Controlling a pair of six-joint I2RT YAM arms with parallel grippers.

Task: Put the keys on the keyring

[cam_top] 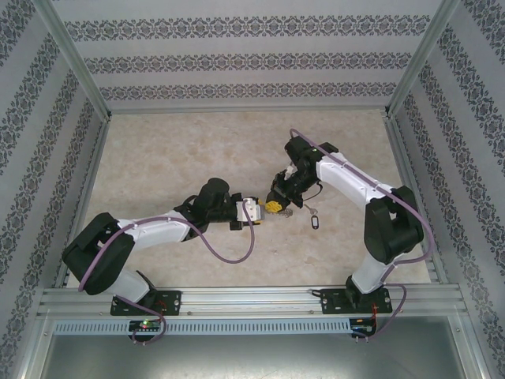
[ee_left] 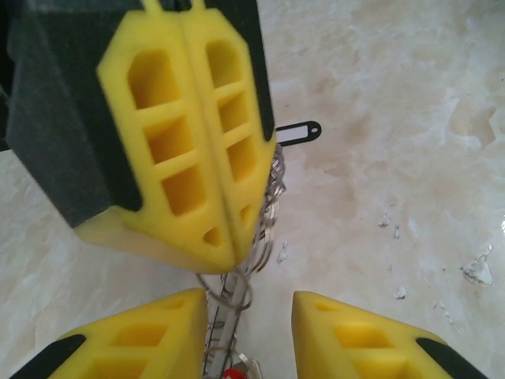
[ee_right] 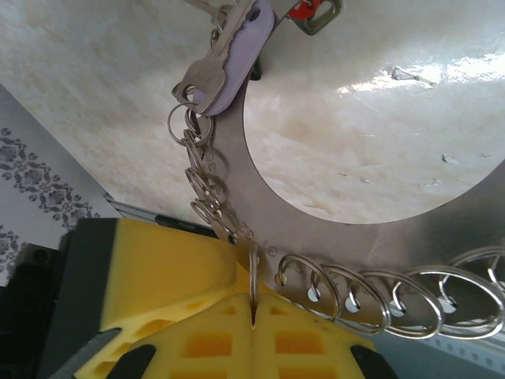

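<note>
Flat silvery keyring [ee_right: 252,213] pinched between right yellow foam jaws.

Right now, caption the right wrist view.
Right end effector shut on the keyring, a key attached at its edge.

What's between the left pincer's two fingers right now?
The left wrist view shows the keyring with its small loops running down into the gap of the left pincer, with a red bit at the bottom edge.
</note>
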